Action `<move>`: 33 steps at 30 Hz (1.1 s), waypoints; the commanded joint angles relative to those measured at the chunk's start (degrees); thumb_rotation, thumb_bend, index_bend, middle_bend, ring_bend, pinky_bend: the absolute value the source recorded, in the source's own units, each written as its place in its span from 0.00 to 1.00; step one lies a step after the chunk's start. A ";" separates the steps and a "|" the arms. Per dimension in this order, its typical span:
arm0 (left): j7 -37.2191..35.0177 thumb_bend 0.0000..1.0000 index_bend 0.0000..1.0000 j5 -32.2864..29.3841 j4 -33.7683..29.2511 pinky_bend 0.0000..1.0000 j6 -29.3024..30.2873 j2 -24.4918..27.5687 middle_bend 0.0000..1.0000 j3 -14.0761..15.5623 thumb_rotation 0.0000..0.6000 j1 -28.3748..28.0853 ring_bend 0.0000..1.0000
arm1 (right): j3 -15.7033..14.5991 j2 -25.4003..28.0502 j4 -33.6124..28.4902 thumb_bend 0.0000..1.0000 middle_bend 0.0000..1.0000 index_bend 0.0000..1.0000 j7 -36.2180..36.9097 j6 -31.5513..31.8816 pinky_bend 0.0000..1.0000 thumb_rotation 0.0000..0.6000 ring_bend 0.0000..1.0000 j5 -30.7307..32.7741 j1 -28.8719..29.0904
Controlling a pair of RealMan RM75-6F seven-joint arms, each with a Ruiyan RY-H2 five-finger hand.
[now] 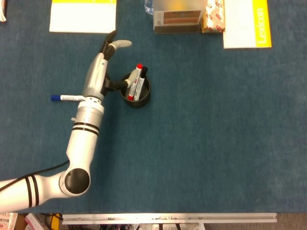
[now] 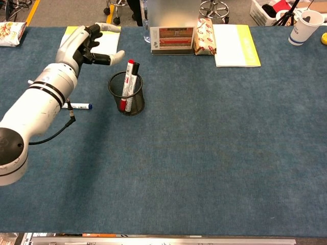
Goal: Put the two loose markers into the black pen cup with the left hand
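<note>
Overhead, in the head view, the left hand [image 1: 106,57] hangs over the blue table [image 1: 216,143] with its fingers spread and nothing in them, just to the left of the black pen cup [image 1: 136,91]. Two markers stand tilted inside the cup: a red-capped marker [image 1: 136,76] and, touching it on the right, a black-capped marker [image 1: 140,81]. A blue-capped marker [image 1: 72,97] lies flat on the table to the left of the cup, its right end hidden under the forearm. Along the far edge sit a yellow-and-white notepad [image 1: 83,16], a small box [image 1: 177,18] and a yellow-edged booklet [image 1: 246,23]. From the chest view, the same left hand [image 2: 87,43] is raised above and to the left of the mesh pen cup [image 2: 126,94], fingers apart and empty, clear of the cup's rim. The red-capped marker [image 2: 127,81] and black-capped marker [image 2: 132,84] lean together in the cup, their caps above its rim. The blue-capped marker [image 2: 82,106] shows much of its length beside the arm. A paper cup [image 2: 304,26] stands at the far right corner. The right hand appears in neither view.
</note>
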 commanded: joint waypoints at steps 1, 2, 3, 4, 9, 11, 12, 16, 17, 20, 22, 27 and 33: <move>1.76 0.30 0.29 -0.24 -1.02 0.02 0.97 1.32 0.00 -0.56 1.00 -0.01 0.00 | -0.01 -0.06 0.03 0.12 0.39 0.48 -0.10 -0.02 0.44 1.00 0.42 0.05 0.01; 1.98 0.30 0.29 -0.35 -1.87 0.02 0.99 1.97 0.00 -0.75 1.00 0.11 0.00 | 0.00 -0.07 0.02 0.12 0.39 0.48 -0.12 -0.01 0.44 1.00 0.42 0.07 0.00; 2.17 0.30 0.30 -0.44 -2.44 0.02 1.19 2.41 0.00 -0.96 1.00 0.21 0.00 | 0.00 -0.07 0.02 0.12 0.39 0.48 -0.14 0.01 0.44 1.00 0.42 0.08 -0.01; 2.53 0.30 0.31 -0.62 -2.86 0.02 1.64 2.71 0.00 -1.22 1.00 0.27 0.00 | 0.01 -0.07 0.01 0.12 0.39 0.48 -0.14 0.03 0.44 1.00 0.42 0.07 -0.01; 11.32 0.30 0.36 -1.49 -3.98 0.02 3.65 6.05 0.00 1.18 1.00 -0.10 0.00 | 0.00 -0.03 -0.04 0.12 0.39 0.48 -0.08 0.12 0.44 1.00 0.42 -0.01 -0.04; 16.35 0.30 0.38 -1.47 -3.86 0.02 4.27 7.69 0.00 3.22 1.00 -0.42 0.00 | -0.03 -0.08 -0.02 0.12 0.39 0.48 -0.22 0.05 0.44 1.00 0.42 0.01 -0.02; 18.52 0.30 0.40 -1.40 -3.82 0.02 4.54 8.36 0.00 4.13 1.00 -0.58 0.00 | -0.05 -0.10 -0.02 0.12 0.39 0.48 -0.26 0.02 0.44 1.00 0.42 0.01 -0.01; 26.04 0.30 0.42 -0.92 -3.60 0.02 4.80 11.02 0.00 7.75 1.00 -1.11 0.00 | -0.06 -0.15 -0.02 0.12 0.39 0.48 -0.37 0.02 0.44 1.00 0.42 0.03 -0.01; 27.58 0.30 0.43 -1.08 -3.92 0.02 4.43 11.90 0.00 8.57 1.00 -1.21 0.00 | -0.04 -0.14 -0.01 0.12 0.39 0.48 -0.36 0.04 0.44 1.00 0.42 0.04 -0.02; 29.80 0.30 0.43 -2.30 -4.75 0.02 2.74 14.05 0.00 9.80 1.00 -1.45 0.00 | -0.03 -0.14 0.00 0.12 0.39 0.48 -0.38 -0.01 0.44 1.00 0.42 0.12 -0.01; 30.94 0.30 0.43 -3.69 -5.38 0.01 1.43 15.54 0.00 10.30 1.00 -1.71 0.00 | -0.04 -0.16 0.00 0.12 0.39 0.48 -0.42 -0.06 0.44 1.00 0.42 0.13 0.01; 34.44 0.30 0.43 -6.14 -5.70 0.01 0.00 18.04 0.00 11.85 1.00 -2.62 0.00 | -0.08 -0.17 -0.01 0.12 0.39 0.48 -0.48 -0.09 0.44 1.00 0.42 0.13 0.01; 37.16 0.30 0.43 -5.86 -3.97 0.01 -0.81 18.68 0.00 14.46 1.00 -3.36 0.00 | -0.06 -0.20 0.04 0.12 0.39 0.48 -0.54 -0.20 0.44 1.00 0.42 0.27 0.04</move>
